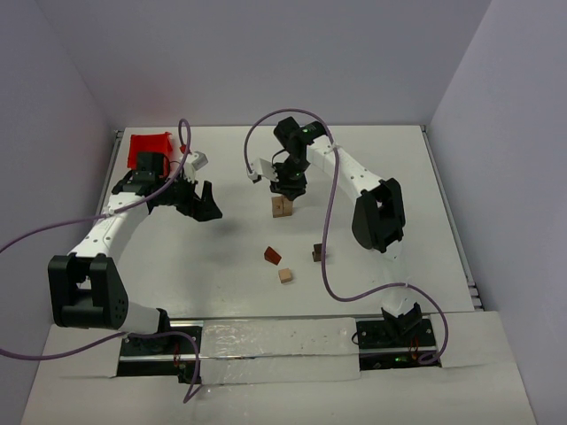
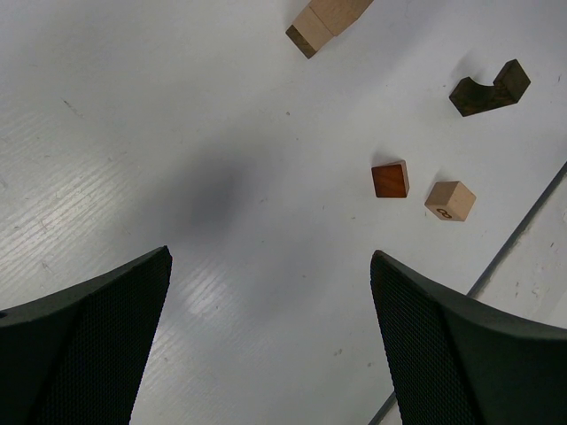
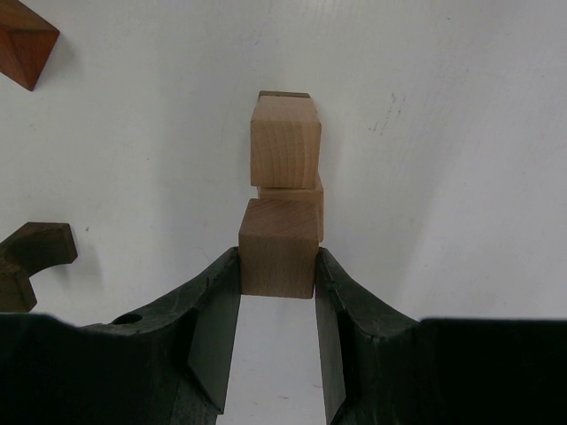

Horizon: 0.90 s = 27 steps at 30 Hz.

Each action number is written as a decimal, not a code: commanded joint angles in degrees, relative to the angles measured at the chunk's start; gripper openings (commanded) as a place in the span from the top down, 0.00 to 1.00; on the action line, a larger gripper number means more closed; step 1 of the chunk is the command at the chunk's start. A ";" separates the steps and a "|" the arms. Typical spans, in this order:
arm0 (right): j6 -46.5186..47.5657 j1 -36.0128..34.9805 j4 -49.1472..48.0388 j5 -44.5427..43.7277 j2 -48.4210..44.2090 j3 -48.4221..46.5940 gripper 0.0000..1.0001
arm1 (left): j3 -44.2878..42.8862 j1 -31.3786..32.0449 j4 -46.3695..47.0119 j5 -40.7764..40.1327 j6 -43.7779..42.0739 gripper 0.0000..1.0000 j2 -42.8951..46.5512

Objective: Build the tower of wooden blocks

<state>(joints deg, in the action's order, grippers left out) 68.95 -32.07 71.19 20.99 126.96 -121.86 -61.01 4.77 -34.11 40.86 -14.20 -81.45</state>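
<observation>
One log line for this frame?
right gripper: shut on light tan cube at wood block tower | left gripper: open, empty, above table | loose: reddish-brown wedge, marked tan cube, dark arch block

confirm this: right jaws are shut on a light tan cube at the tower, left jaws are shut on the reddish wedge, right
One part is off. The right jaws are shut on the light tan cube at the tower, but the left jaws are wide open and empty; the reddish wedge lies loose on the table. The left wrist view shows this.
</observation>
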 commanded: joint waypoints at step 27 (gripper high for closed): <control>0.93 -1.12 -0.85 -1.15 0.92 -1.13 0.68 | -2.59 -0.37 -0.52 1.68 -1.62 0.01 -0.26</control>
<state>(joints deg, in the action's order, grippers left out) 69.12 -32.40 71.13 20.32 127.04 -121.86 -61.01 4.77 -34.15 40.86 -14.28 -81.45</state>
